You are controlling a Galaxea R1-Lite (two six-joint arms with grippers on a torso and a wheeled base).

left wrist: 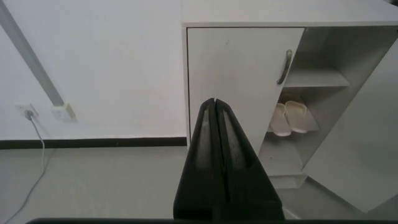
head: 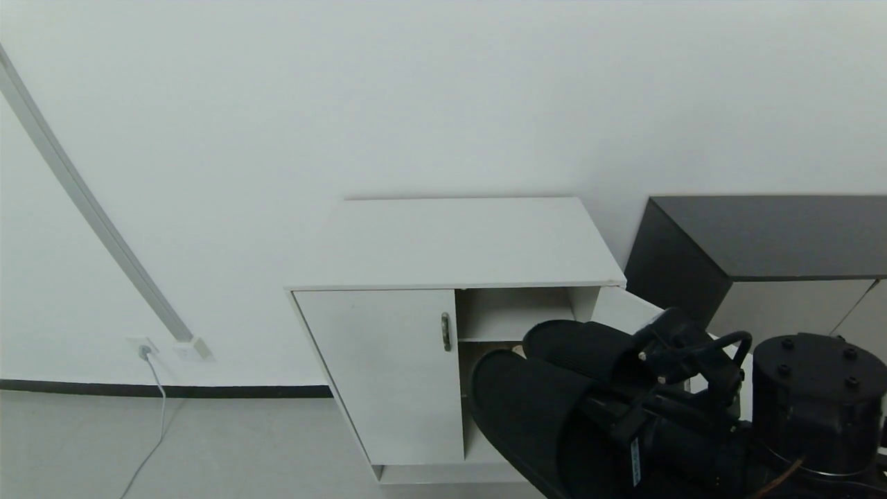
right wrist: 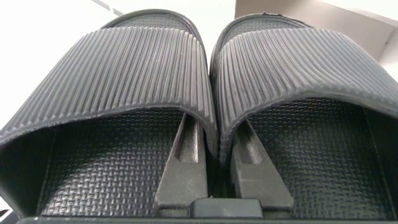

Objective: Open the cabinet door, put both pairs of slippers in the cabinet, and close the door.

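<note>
A white cabinet (head: 457,242) stands against the wall. Its left door (head: 381,374) is closed and its right door (head: 627,308) is swung open to the right. A pair of white slippers (left wrist: 291,118) lies on the lower shelf inside. My right gripper (head: 627,398) holds a pair of black slippers (head: 540,402) side by side in the air, just in front of the open right compartment. In the right wrist view the gripper (right wrist: 216,124) is shut on the two touching strap walls of the black slippers (right wrist: 143,68). My left gripper (left wrist: 215,109) is shut and empty, pointing at the closed door (left wrist: 239,81).
A dark cabinet (head: 762,235) stands right of the white one, close to the open door. A wall socket (head: 142,346) with a hanging cable and a slanted conduit (head: 83,201) are on the left. Grey floor lies free left of the cabinet.
</note>
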